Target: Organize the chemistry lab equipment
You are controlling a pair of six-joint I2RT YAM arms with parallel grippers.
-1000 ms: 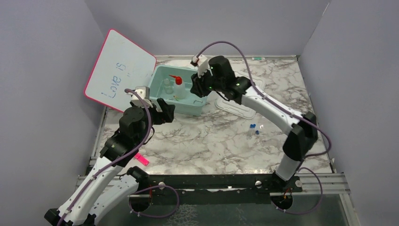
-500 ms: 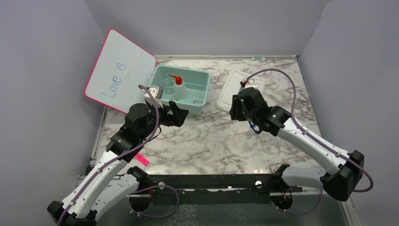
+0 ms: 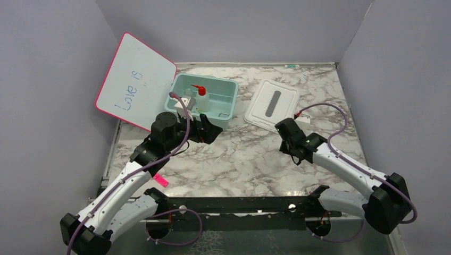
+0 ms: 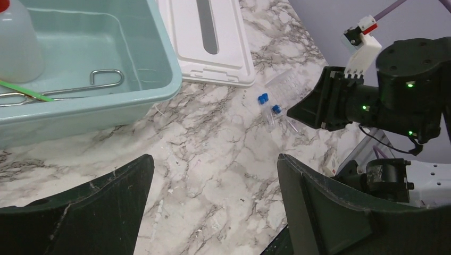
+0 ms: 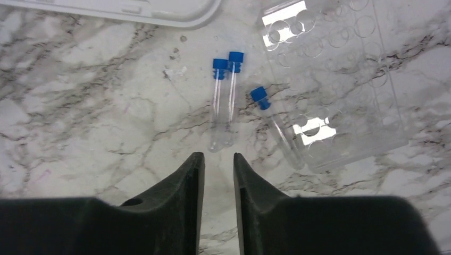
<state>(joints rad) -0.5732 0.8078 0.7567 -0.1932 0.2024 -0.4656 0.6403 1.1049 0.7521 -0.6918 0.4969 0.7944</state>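
Three clear vials with blue caps [image 5: 232,95] lie on the marble next to a clear plastic rack [image 5: 340,79]. My right gripper [image 5: 219,156] hovers just short of the round ends of the left two, jaws a narrow gap apart with nothing between them. The teal bin [image 3: 230,101] holds the squeeze bottle with its red nozzle [image 3: 201,98], the metal tongs [image 4: 80,87] and a thin green stick [image 4: 26,91]. Beside the bin's front right corner my left gripper [image 4: 215,175] stands wide open over bare marble, holding nothing.
A white lid [image 3: 271,103] lies flat right of the bin. The pink-edged whiteboard [image 3: 135,82] leans at the back left. A pink highlighter [image 3: 159,179] lies near the left arm's base. Grey walls close in on three sides.
My right arm swung from above the bin, past the white lid, down to the vials on the right. My left arm reached further right along the bin's front.
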